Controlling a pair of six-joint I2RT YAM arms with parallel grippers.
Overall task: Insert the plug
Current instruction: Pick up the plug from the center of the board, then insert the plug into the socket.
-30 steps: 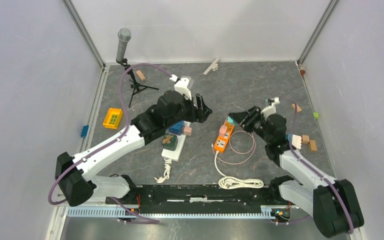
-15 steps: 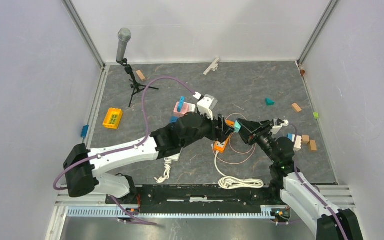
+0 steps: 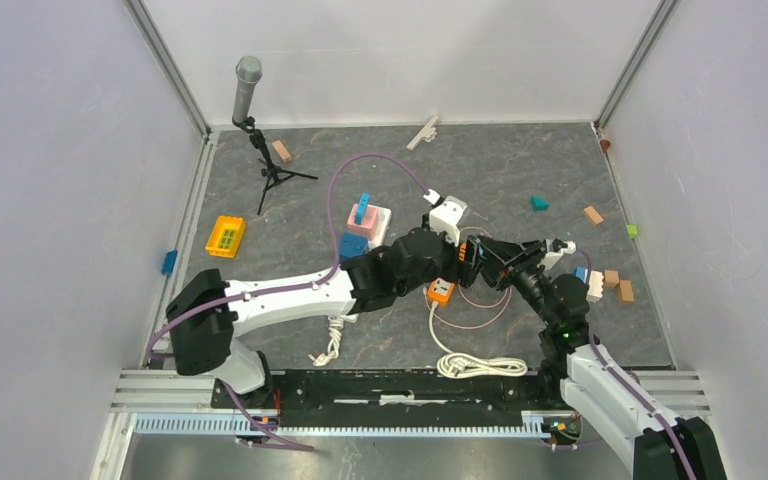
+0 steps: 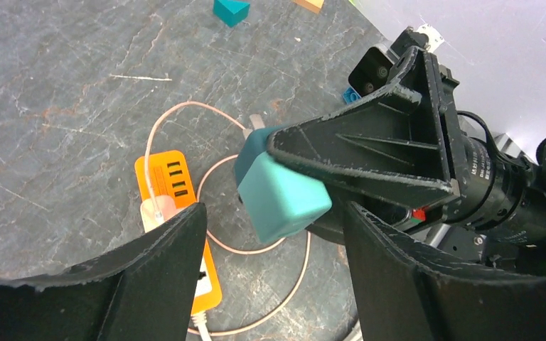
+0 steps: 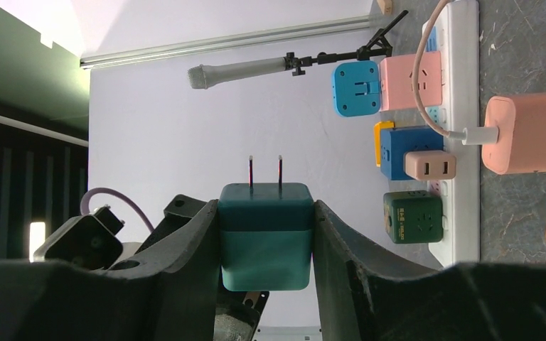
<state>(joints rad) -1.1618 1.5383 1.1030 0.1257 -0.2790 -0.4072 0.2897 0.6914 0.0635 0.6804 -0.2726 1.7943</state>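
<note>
Since 0.5 s ago the left arm has been swung further to the R, and the left tool (image 4: 271,213) is now brought right up to the right tool (image 5: 265,207) above the desk (image 3: 520,170). The white power strip (image 5: 467,206) w/ its adapters, covered by that arm 1 s ago, is now only partly uncovered. The right arm is hardly shifted.

The teal plug (image 5: 265,238) is clamped btwn the right tool's fingers and held off the desk, its two metal prongs pointed away from the wrist. In the left wrist view it is seen above and just R of the orange power strip (image 4: 174,177), apart from it. The left tool is spread wide w/ nothing gripped. The plug is framed btwn its fingers, but no contact can be made out.

Print on the green adapter (image 5: 412,217) is too small to be read, and the orange strip's sockets are seen w/o legible marks.

In the top view the plug is almost wholly hidden behind the two tools, and only the near end of the orange strip is shown. That strip's lower part is cut off by a left finger in the left wrist view. Only a corner of it is caught at the frame edge in the right wrist view. The pink charger (image 5: 533,131) is cut off at the R edge. The pink cable (image 4: 185,114) is looped on the desk beside the orange strip.
</note>
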